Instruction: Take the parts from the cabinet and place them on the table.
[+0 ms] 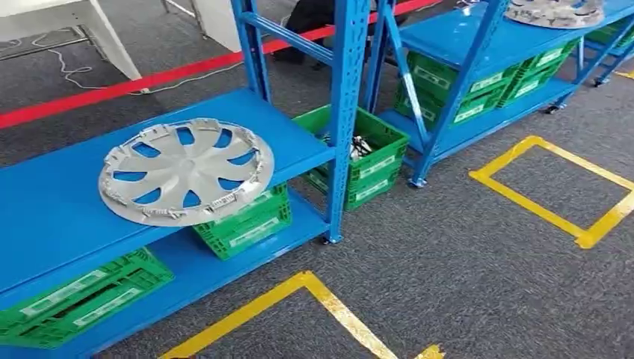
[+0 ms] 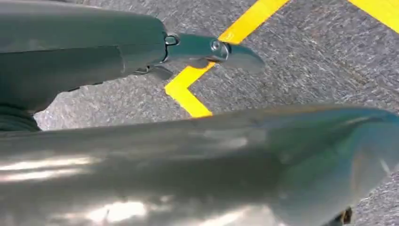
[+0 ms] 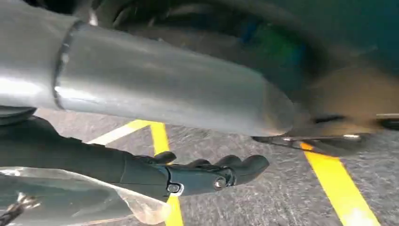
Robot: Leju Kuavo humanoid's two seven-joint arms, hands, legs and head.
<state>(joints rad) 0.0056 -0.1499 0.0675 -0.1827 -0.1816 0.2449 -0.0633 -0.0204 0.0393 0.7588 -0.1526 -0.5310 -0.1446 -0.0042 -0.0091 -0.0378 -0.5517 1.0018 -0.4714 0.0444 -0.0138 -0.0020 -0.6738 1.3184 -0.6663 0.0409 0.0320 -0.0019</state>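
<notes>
**Both hands hang empty; hubcap waits on the shelf**

The right hand [image 3: 207, 172] hangs over the grey carpet, its dark fingers [image 3: 244, 165] lightly curled and apart, holding nothing. The left hand [image 2: 207, 49] hangs likewise above a yellow floor line [image 2: 188, 92]; whether its fingers are spread I cannot tell. The silver hubcap [image 1: 185, 170] lies on the blue shelf [image 1: 52, 202], overhanging its front edge, above green crates [image 1: 243, 221]. By my reading the task has barely begun: nothing is grasped, and the carry to the table is not yet done.

Far wheel cover [image 1: 555, 11] cut off by frame edge; background blurred.
</notes>
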